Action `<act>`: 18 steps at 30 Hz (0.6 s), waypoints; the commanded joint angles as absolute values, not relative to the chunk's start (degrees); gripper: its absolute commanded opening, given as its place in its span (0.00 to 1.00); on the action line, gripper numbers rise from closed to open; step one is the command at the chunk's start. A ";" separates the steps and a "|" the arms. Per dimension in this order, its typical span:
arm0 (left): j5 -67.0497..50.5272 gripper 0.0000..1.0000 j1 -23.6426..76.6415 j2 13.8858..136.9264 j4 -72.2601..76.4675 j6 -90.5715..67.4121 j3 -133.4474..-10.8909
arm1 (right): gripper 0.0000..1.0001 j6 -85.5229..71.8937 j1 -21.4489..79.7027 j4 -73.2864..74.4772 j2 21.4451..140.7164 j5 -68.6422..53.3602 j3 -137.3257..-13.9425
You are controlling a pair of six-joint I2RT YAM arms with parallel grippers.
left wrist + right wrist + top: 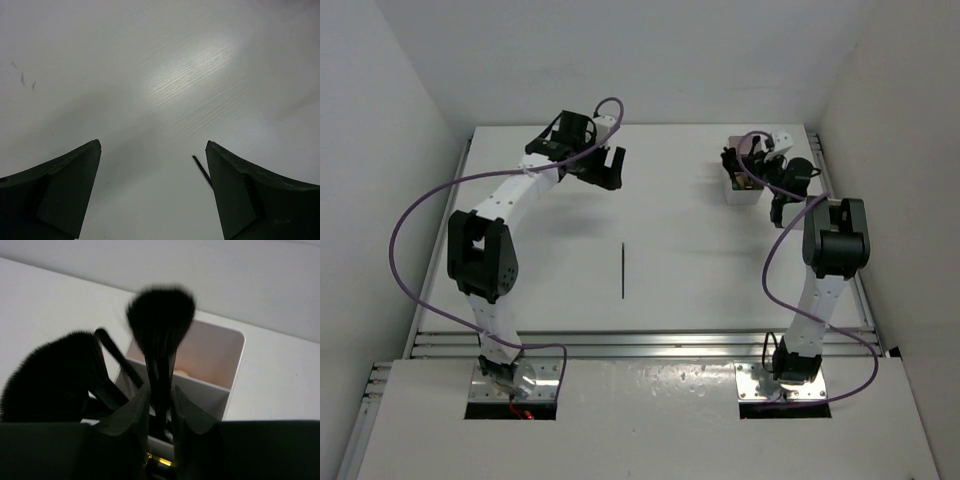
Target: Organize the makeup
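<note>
A thin black pencil (622, 270) lies alone on the white table near the middle; its tip shows in the left wrist view (201, 170) beside my right finger. My left gripper (600, 165) is open and empty, far behind the pencil. My right gripper (752, 170) is shut on a black brush (161, 335), bristles up, above the translucent white compartment box (742, 185). Other black brushes (55, 375) stand in the box's near compartment. A beige sponge (181, 373) shows in the far compartment. A gold-banded black tube shows in the box's near part.
The box (227, 370) stands at the back right, close to the side wall. White walls close in the table on the left, back and right. An aluminium rail (640, 343) runs along the near edge.
</note>
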State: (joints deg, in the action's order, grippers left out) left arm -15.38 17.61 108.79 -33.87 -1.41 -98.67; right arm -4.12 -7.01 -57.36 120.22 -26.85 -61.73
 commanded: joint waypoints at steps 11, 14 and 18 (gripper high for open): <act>-7.91 0.92 22.85 107.49 -36.29 0.53 -93.34 | 0.50 -0.61 -6.86 -58.45 107.25 -22.77 -54.94; -7.91 0.92 23.46 107.49 -37.61 -0.70 -92.82 | 0.57 -1.32 -6.94 -54.52 102.15 -21.19 -52.65; -7.91 0.90 25.66 107.49 -38.14 -0.70 -92.11 | 0.64 -2.72 -6.42 -40.37 93.63 -20.04 -53.08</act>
State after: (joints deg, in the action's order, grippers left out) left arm -8.27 23.57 108.79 -36.93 0.05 -92.71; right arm -1.83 -6.90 -48.25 100.86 -21.37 -52.45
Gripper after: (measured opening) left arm 0.906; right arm 0.632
